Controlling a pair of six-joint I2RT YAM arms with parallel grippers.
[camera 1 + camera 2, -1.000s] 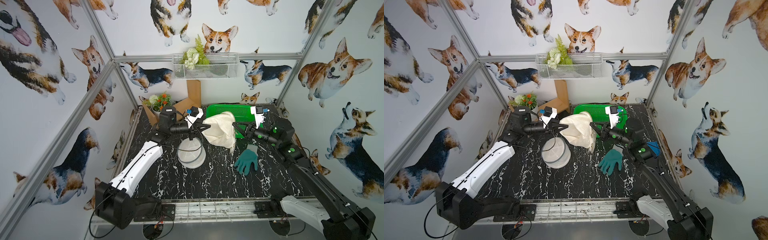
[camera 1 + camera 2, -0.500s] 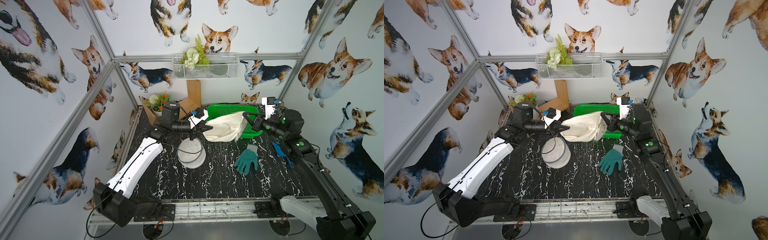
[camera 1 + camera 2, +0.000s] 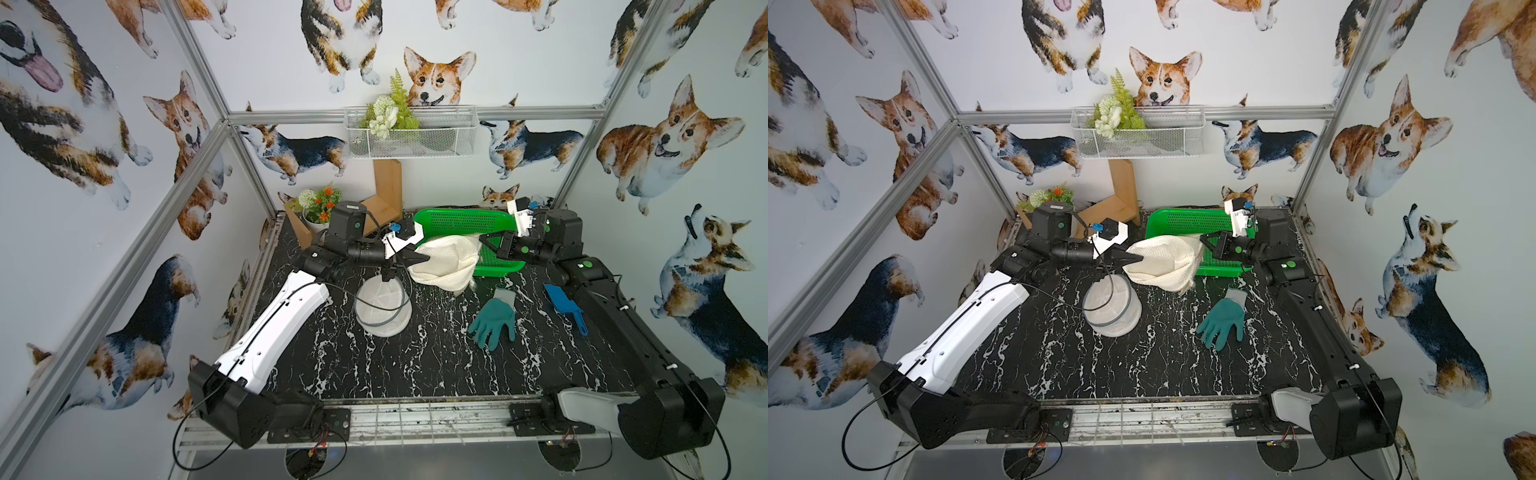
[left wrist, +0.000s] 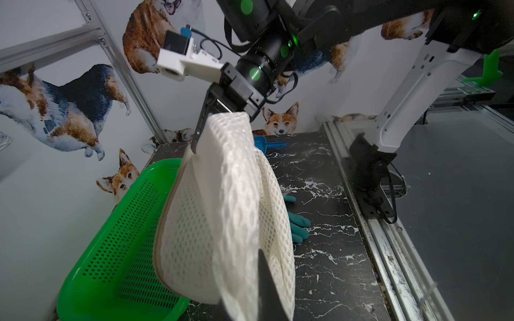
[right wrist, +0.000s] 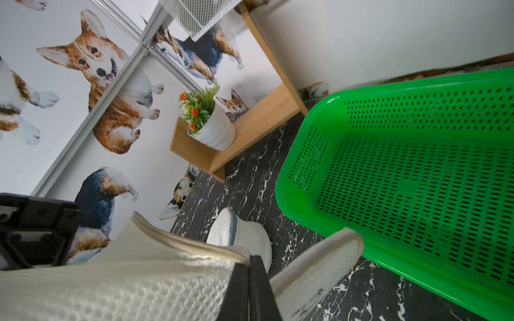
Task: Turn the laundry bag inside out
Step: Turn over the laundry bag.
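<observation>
The laundry bag is cream mesh with a beige zip edge. It hangs stretched between my two grippers, above the table in front of the green basket. My left gripper is shut on its left end. The left wrist view shows the mesh draped over that gripper. My right gripper is shut on the bag's right end. In the right wrist view its closed tips pinch the zip edge of the bag.
A green basket stands at the back right, right behind the bag. A round white mesh hamper sits below the left gripper. A teal glove and a blue scoop lie on the right. A wooden stand with a flower pot fills the back left.
The right gripper has pulled its end of the bag right and back toward the basket. The bag went from hanging bunched to stretched between the grippers. The left gripper shifted slightly.
</observation>
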